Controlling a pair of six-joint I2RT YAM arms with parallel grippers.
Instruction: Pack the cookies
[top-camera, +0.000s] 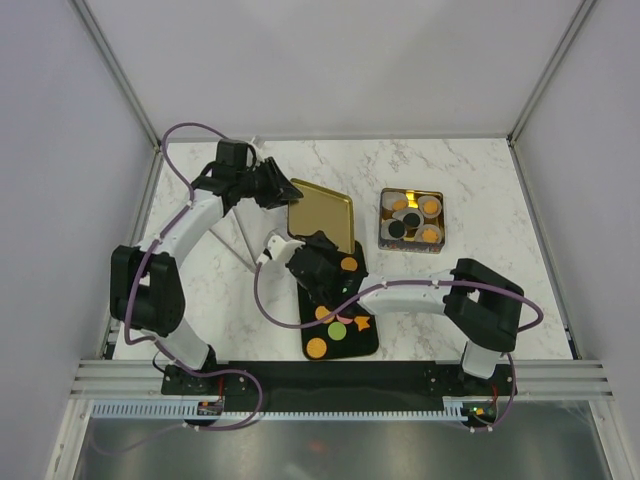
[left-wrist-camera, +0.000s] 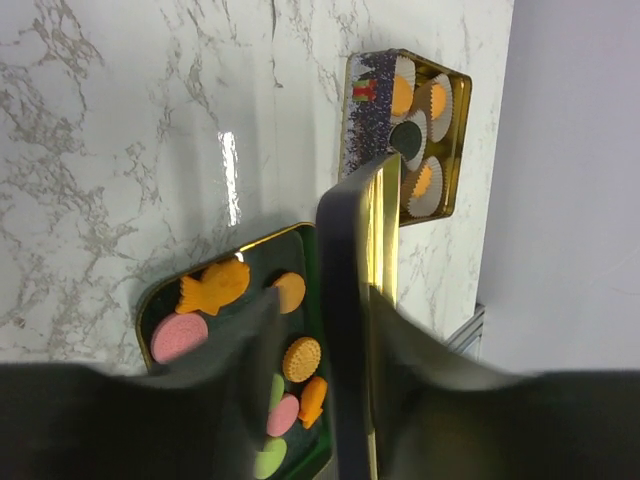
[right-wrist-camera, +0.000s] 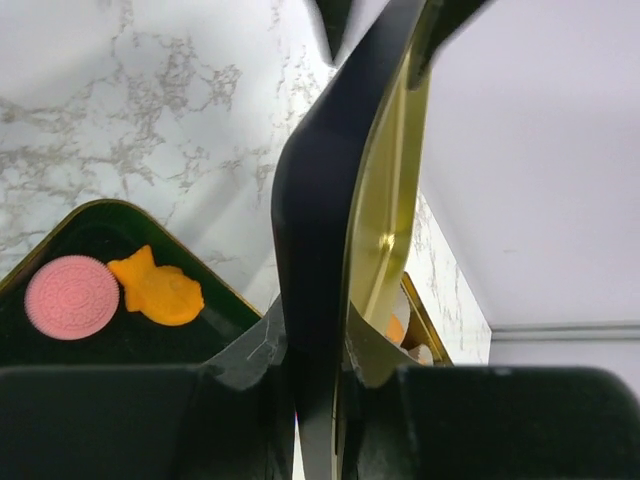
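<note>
Right hand (top-camera: 321, 247) clenched on lid (top-camera: 322, 212); left hand (top-camera: 283, 189) straddles lid, we cannot tell grip. We fear thin lid slipping, dropping onto cookies (top-camera: 338, 330), scattering them.

A: table (top-camera: 450, 170)?
B: White marble, grey veins.
A: tray (top-camera: 352, 348)?
B: Black, thin gold rim.
A: cookies (top-camera: 338, 331) on it?
B: Orange, pink, green.
A: lid (top-camera: 322, 214)?
B: Shiny gold one face, dark the other.
A: tin (left-wrist-camera: 362, 130)?
B: Gold rim. Side dark and speckled, bit of red and green. paper cups (left-wrist-camera: 438, 195) white, holding orange and dark brown cookies.
A: cables (top-camera: 186, 126)?
B: Purple.
</note>
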